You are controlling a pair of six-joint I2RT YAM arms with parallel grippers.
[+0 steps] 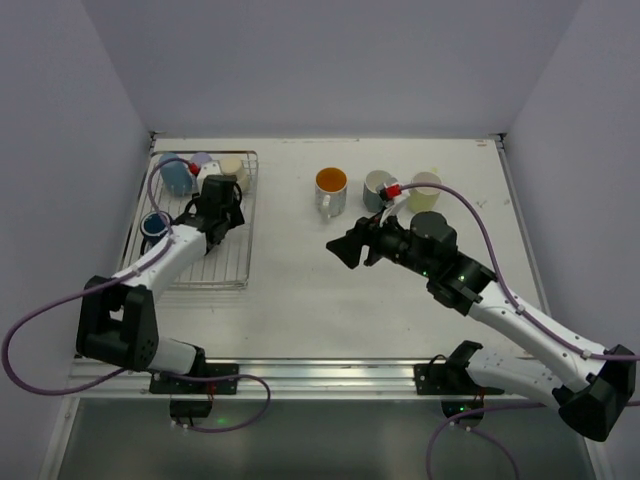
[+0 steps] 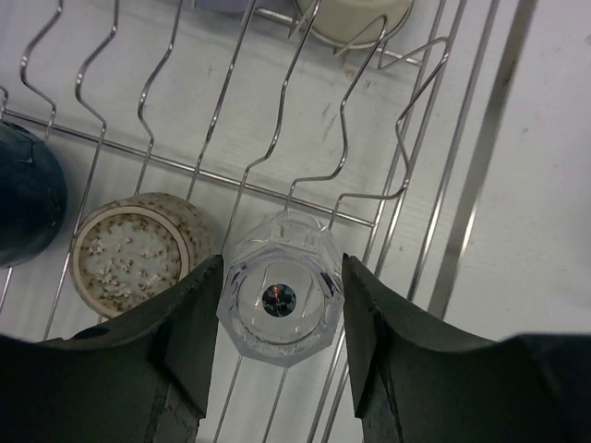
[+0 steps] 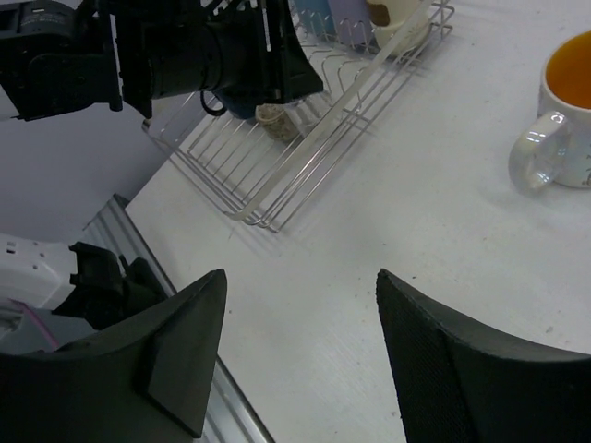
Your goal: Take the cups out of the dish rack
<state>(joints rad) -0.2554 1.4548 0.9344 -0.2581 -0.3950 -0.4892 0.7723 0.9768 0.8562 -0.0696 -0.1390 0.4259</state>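
Observation:
The dish rack [image 1: 200,262] stands at the left of the table. My left gripper [image 1: 228,212] is down inside it. In the left wrist view its jaws [image 2: 283,260] touch both sides of the tiny clear glass [image 2: 281,303], which is upside down over the rack wires [image 2: 305,180]. A speckled cup [image 2: 129,251] sits just left of the glass, beside the navy cup [image 2: 26,194]. The light blue [image 1: 175,176], lavender [image 1: 203,160] and beige [image 1: 232,168] cups stand at the rack's far end. My right gripper [image 1: 347,250] is open and empty above the table's middle [image 3: 301,274].
The orange-inside mug [image 1: 331,187], grey cup [image 1: 377,187] and pale yellow-green cup [image 1: 426,188] stand in a row on the table behind my right gripper. The mug also shows in the right wrist view [image 3: 565,111], with the rack [image 3: 305,138] and left arm beyond.

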